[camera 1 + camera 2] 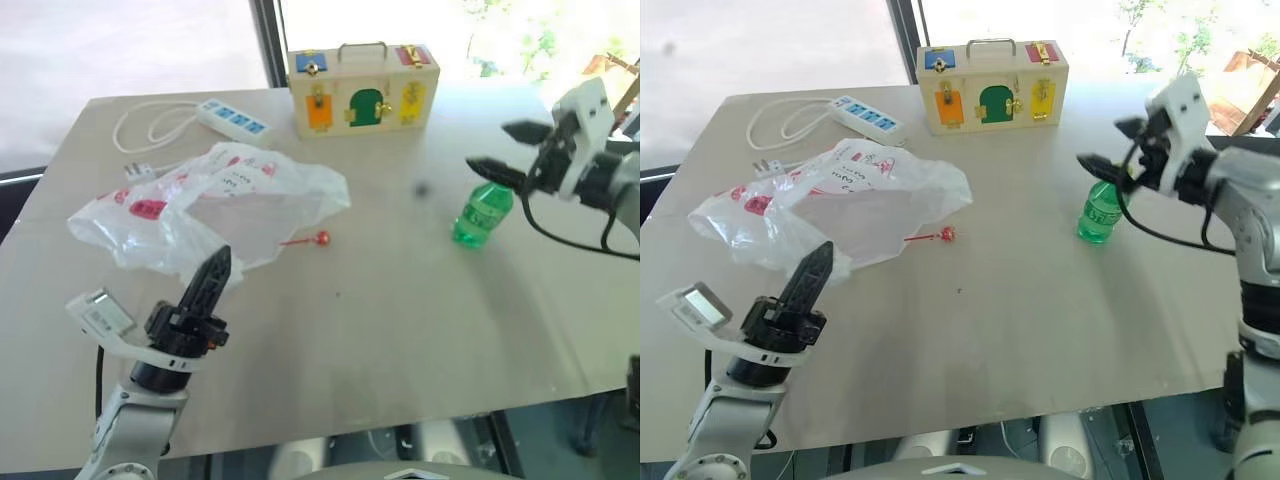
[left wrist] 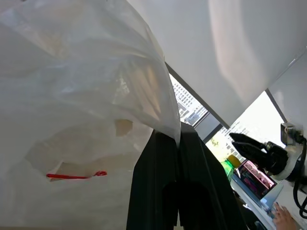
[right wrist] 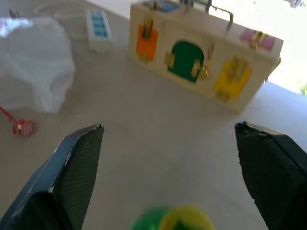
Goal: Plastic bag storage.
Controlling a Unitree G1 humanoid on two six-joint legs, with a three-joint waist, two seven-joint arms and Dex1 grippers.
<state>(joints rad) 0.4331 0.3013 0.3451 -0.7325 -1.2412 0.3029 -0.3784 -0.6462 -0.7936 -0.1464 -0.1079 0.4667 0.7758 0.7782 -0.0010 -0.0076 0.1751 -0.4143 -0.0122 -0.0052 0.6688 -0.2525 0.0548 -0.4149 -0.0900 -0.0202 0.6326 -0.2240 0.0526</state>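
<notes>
Nearest the camera, the left gripper (image 1: 213,272) rises at the near edge of the bag (image 1: 215,200), fingers pressed together and angled upward; the wrist view shows a fold of thin film caught at the tips, so it looks clamped on a pinch of the bag, likely to hold the bag open for things to be put in. That bag lies spread and crumpled on the table (image 1: 380,330), its red print facing up, with a power strip (image 1: 234,118) and its coiled cord just behind it. A small red lollipop (image 1: 318,238) lies just beside the bag's right edge. Well to the right of the bag, the right gripper (image 1: 506,151) hangs above a green bottle (image 1: 483,214) with its fingers spread wide and nothing between them; it touches neither bottle nor bag. Behind the bag, at the table's far edge, stands a wooden latch box (image 1: 363,90). Storage seems at an early stage, judging by how loose the film lies; the free gripper would probably need to grasp the green bottle and bring it to the bag's opening.
</notes>
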